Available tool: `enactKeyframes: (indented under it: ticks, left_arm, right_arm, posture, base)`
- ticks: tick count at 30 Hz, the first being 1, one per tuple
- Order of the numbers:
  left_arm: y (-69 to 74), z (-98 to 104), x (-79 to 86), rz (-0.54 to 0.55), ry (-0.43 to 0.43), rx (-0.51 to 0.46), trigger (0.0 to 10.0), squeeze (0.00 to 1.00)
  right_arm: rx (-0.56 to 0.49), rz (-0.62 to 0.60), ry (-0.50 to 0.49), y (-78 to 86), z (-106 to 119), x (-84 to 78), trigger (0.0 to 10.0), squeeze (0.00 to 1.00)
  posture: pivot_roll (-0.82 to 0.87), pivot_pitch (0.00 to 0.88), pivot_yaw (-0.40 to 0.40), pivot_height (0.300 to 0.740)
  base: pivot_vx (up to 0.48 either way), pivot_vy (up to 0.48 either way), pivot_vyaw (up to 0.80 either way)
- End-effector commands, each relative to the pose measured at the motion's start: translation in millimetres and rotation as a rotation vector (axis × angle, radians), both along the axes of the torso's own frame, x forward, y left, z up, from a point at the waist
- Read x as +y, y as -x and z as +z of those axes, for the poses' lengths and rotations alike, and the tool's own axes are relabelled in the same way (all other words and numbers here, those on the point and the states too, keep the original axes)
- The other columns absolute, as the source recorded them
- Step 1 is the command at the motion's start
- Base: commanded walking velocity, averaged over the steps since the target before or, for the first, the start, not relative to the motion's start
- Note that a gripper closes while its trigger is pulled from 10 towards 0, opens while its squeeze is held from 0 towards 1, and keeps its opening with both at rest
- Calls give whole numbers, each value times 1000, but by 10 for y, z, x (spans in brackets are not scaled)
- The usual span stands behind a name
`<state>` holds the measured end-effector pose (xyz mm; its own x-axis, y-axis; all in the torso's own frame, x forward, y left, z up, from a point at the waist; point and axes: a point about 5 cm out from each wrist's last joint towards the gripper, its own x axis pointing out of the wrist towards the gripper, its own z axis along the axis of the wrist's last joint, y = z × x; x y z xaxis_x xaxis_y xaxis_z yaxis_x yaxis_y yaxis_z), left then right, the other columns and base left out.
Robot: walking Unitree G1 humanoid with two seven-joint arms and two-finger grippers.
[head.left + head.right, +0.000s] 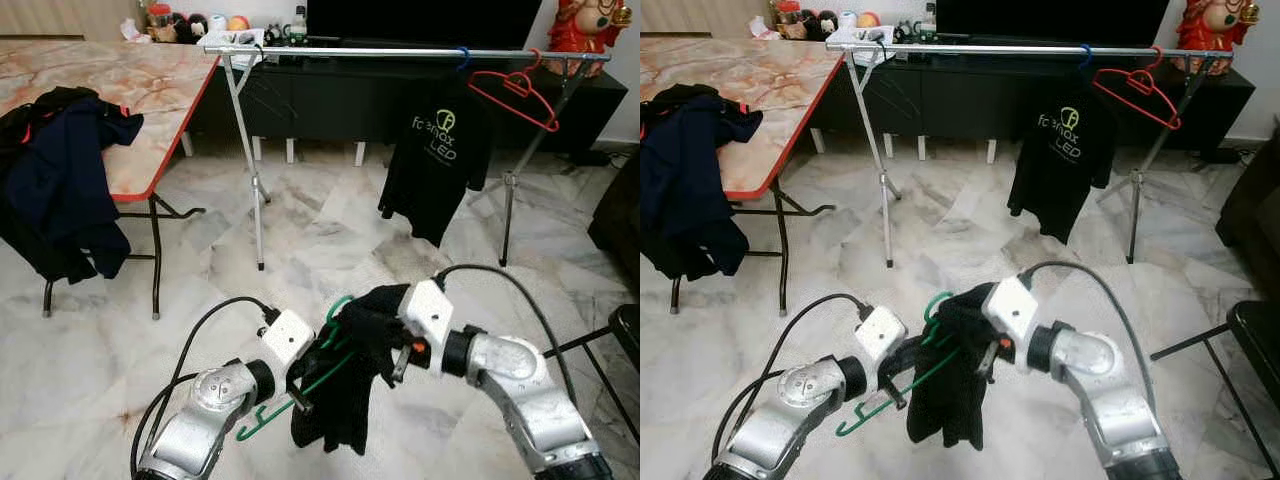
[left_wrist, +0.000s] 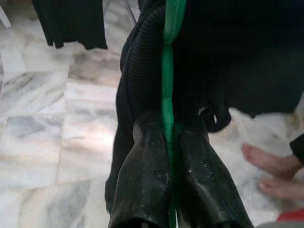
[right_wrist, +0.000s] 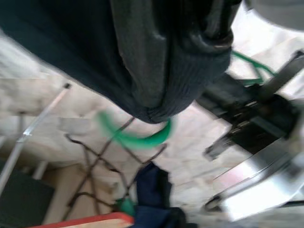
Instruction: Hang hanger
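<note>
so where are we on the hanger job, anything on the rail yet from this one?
Done: black garment is on the green hanger. In hand: left gripper pinches the hanger, right gripper is in the cloth. Left: reach the rail, where a black T-shirt and red hanger hang.

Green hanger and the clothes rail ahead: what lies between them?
Bare marble floor lies between the green hanger, clamped in the left gripper, and the clothes rail, as the left eye view shows.

The hanging black T-shirt (image 1: pixel 436 160) bears a pale logo — lettering partly legible, ending "LED".
</note>
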<state>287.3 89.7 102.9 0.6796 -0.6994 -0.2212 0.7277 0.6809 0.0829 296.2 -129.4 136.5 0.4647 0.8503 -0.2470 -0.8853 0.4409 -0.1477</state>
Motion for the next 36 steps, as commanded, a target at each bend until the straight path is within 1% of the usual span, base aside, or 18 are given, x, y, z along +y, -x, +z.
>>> enactKeyframes:
  ticks: [1,4,10,13,15,17,20,24,26,28,30,36]
  left_arm:
    - [-20,133,-11,4,52,-50,10000,0]
    - [-36,173,-11,21,85,-61,10000,0]
    - [-39,186,-21,15,91,-61,10000,0]
    - [-7,165,-39,-5,84,-50,10000,0]
    - [0,157,-37,-3,84,-47,10000,0]
    - [-1,157,-36,-3,85,-47,10000,0]
    - [-8,163,-31,1,87,-47,10000,0]
    - [-17,169,-29,5,91,-48,10000,0]
    - [-19,169,-32,7,92,-48,10000,0]
    - [-19,169,-33,7,92,-47,10000,0]
    - [-18,165,-33,6,90,-45,10000,0]
    - [-12,165,-32,3,91,-43,10000,0]
  right_arm:
    - [-15,34,1,43,31,39,10000,1000]
    - [-12,19,24,29,2,17,10000,1000]
    - [-24,-9,48,-3,-15,6,10000,1000]
    - [-64,-93,93,-93,-24,-25,10000,1000]
    - [-79,-143,73,-149,5,-27,10000,1000]
    - [-76,-144,63,-153,15,-18,10000,1000]
    - [-77,-103,62,-125,37,25,10000,1000]
    - [-66,-60,103,-76,-2,29,10000,1000]
    - [-60,-43,141,-52,-43,9,10000,1000]
    - [-60,-44,157,-48,-57,-3,10000,1000]
    - [-68,-67,242,-64,-113,-76,10000,1000]
    - [-61,-94,272,-100,-134,-108,10000,1000]
  posture:
    - [39,113,-24,740]
    - [36,115,-24,740]
    - [37,117,-25,740]
    - [38,119,-25,740]
    - [39,120,-25,740]
    - [40,121,-25,740]
    - [41,121,-26,740]
    - [38,121,-27,740]
    - [37,121,-27,740]
    - [37,121,-27,740]
    - [37,123,-28,740]
    - [39,125,-27,740]
  base:
    - [0,0,0]
    - [0,0,0]
    - [0,0,0]
    - [0,0,0]
    - [0,0,0]
    - [0,0,0]
    - [0,0,0]
    - [0,0,0]
    - [0,0,0]
    - [0,0,0]
    - [0,0,0]
    - [0,0,0]
